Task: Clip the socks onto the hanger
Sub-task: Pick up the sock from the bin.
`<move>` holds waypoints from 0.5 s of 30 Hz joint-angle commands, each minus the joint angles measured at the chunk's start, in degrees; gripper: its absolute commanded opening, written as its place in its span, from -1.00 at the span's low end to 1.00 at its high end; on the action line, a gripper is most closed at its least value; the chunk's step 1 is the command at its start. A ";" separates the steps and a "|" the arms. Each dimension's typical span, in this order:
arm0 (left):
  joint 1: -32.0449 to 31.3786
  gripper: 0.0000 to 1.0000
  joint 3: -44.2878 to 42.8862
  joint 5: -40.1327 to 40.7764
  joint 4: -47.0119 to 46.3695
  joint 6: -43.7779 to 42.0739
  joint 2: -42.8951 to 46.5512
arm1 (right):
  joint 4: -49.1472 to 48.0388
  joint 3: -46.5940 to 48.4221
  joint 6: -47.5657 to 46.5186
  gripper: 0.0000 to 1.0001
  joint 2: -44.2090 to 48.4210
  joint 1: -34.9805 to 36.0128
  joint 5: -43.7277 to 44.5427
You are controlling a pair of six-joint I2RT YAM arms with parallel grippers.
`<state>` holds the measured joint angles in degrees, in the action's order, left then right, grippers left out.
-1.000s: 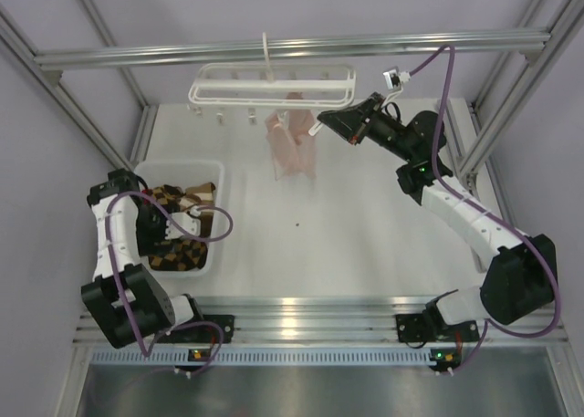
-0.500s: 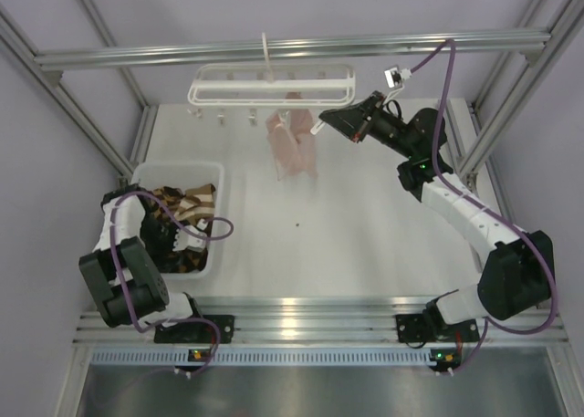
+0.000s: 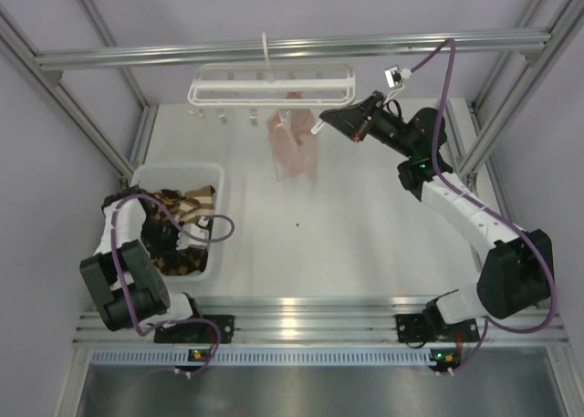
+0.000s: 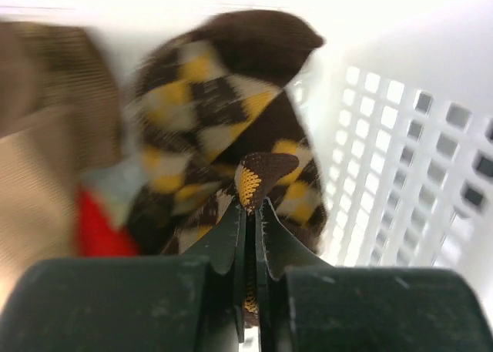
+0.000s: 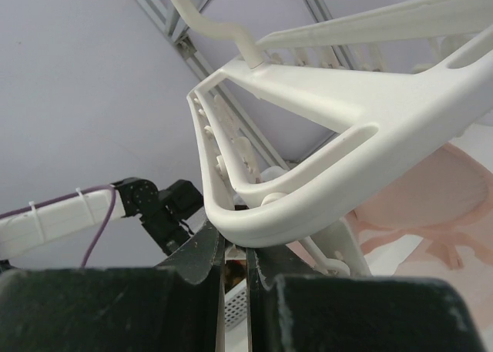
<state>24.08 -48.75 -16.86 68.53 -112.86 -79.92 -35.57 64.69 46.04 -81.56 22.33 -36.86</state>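
Several brown and orange argyle socks [image 3: 185, 207] lie heaped in a white basket [image 3: 146, 173] at the left. My left gripper [image 3: 170, 241] reaches down into it. In the left wrist view, my left gripper [image 4: 252, 210] is shut on a raised fold of one argyle sock [image 4: 231, 113]. The white hanger [image 3: 272, 83] hangs by its hook from the top bar. My right gripper [image 3: 320, 126] sits under its right end. In the right wrist view, the hanger rail [image 5: 347, 98] crosses just above my right gripper [image 5: 235, 246], whose jaws pinch a small white clip.
A pale pink sock [image 3: 292, 149] hangs from a clip near the hanger's middle and also shows as pink fabric [image 5: 431, 206] in the right wrist view. Beside the held sock are a red item [image 4: 96, 229], beige fabric [image 4: 38, 136] and the perforated basket wall [image 4: 416, 136]. Aluminium frame posts [image 3: 128, 143] border the table.
My left gripper has dropped deeper into the basket and shut on an argyle sock. The right arm and the hanger have barely moved.
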 commanded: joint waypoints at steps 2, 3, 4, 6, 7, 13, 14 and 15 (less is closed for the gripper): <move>0.36 -1.00 -10.03 -10.90 11.61 -31.56 4.85 | 3.05 1.23 -1.83 -1.00 -0.53 -0.27 -4.62; 0.36 -1.00 -12.92 -12.56 14.06 -27.72 5.47 | 3.14 1.23 -1.92 -1.00 -0.36 -0.27 -4.45; 0.36 -1.00 -14.17 -14.15 15.48 -26.37 5.91 | 3.23 1.23 -2.01 -1.00 -0.35 -0.27 -4.45; 0.27 -1.00 -17.32 -16.09 17.77 -21.13 7.23 | 3.49 1.32 -2.18 -1.00 -0.18 -0.27 -4.53; 0.44 -1.00 -18.12 -17.31 17.60 -18.22 7.76 | 3.58 1.41 -2.36 -1.00 -0.09 -0.27 -4.45; 0.36 -1.00 -20.51 -25.23 4.20 12.26 10.75 | 4.19 1.58 -2.80 -1.00 0.26 -0.18 -4.18; 0.27 -1.00 -20.51 -25.93 1.11 18.14 11.36 | 4.28 1.58 -2.97 -1.00 0.26 -0.27 -4.18; -0.08 -1.00 -20.24 -26.64 -2.75 29.95 11.71 | 4.28 1.50 -2.98 -1.00 0.26 -0.18 -4.27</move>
<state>24.10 -67.61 -35.73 72.64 -103.46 -69.76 -35.07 64.99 44.84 -81.54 22.33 -36.84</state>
